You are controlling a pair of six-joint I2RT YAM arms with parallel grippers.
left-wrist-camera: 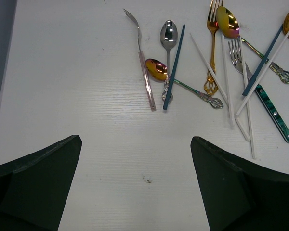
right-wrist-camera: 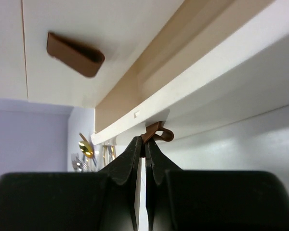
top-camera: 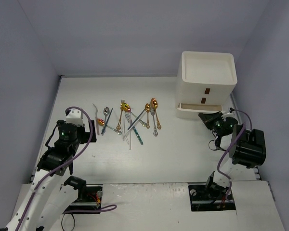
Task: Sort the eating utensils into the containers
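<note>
Carefully now: on the left, your left gripper [left-wrist-camera: 136,144] hangs over bare table [left-wrist-camera: 62,72] with its jaws wide apart and nothing between them. The utensils [top-camera: 130,120] lie in a heap just beyond it and to its right, the pink fork [left-wrist-camera: 144,67] nearest. They cross and overlap, thin and flat on the table, so I judge that a grab into the heap could lift two at once, flick a neighbour aside, or slide off a piece altogether; pick one at the edge. Over on the right, your right gripper [right-wrist-camera: 144,144] is pinched together on the small brown handle [right-wrist-camera: 156,132] of the bottom drawer [top-camera: 188,113], which stands a little way out of the cabinet [top-camera: 207,72]. Only the fingertips have that handle, so a pull that is quick or off line could let it slip free. The cabinet looks light, so it may slide toward you with the drawer instead of letting it open, and a skewed pull could jam the drawer. The utensils lie well apart from this gripper, to its left.
</note>
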